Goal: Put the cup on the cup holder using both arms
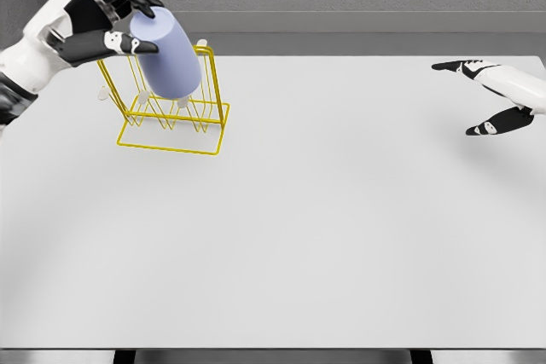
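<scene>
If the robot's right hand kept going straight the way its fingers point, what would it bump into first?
Probably nothing close. The right hand is open, fingers pointing left across the bare white table. Far along that line stands the yellow cup holder, with the lavender cup held by the left hand. Depth is hard to judge.

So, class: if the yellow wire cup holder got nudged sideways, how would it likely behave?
The cup holder is thin open wire, so it is probably light and would slide on the smooth table. It stands tall on a narrow base, so a high push may tip it. The cup held by the left robot hand could jostle it.
</scene>
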